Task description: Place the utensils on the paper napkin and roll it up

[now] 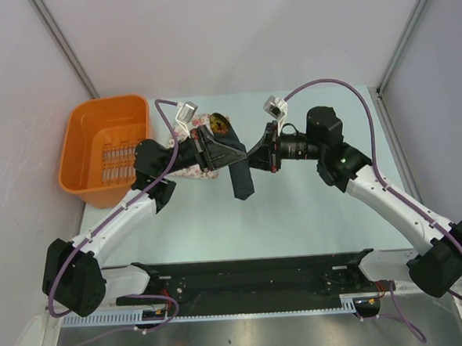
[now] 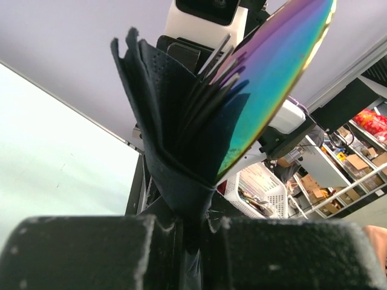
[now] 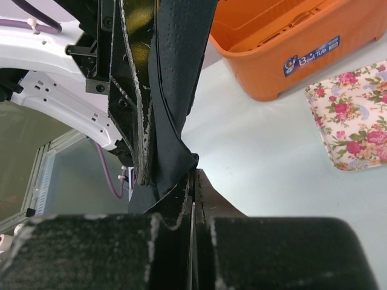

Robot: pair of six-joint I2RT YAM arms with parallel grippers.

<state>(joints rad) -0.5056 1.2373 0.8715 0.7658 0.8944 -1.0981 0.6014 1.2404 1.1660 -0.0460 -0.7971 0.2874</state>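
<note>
The black paper napkin [image 1: 241, 176] is held above the table between both grippers, one loose end hanging down toward the near side. In the left wrist view the napkin [image 2: 163, 121] is wrapped like a cone around the utensils, with a shiny rainbow-gold spoon head [image 2: 272, 78] and thin dark stems sticking out the top. The spoon head shows gold in the top view [image 1: 221, 124]. My left gripper [image 1: 208, 151] is shut on the wrapped bundle [image 2: 188, 205]. My right gripper [image 1: 257, 156] is shut on a fold of the napkin [image 3: 175, 151], right beside the left gripper's fingers [image 3: 130, 90].
An orange basin [image 1: 89, 162] stands at the far left, also in the right wrist view [image 3: 284, 42]. A pink floral cloth [image 1: 185, 173] lies on the table under the left gripper and shows in the right wrist view [image 3: 354, 121].
</note>
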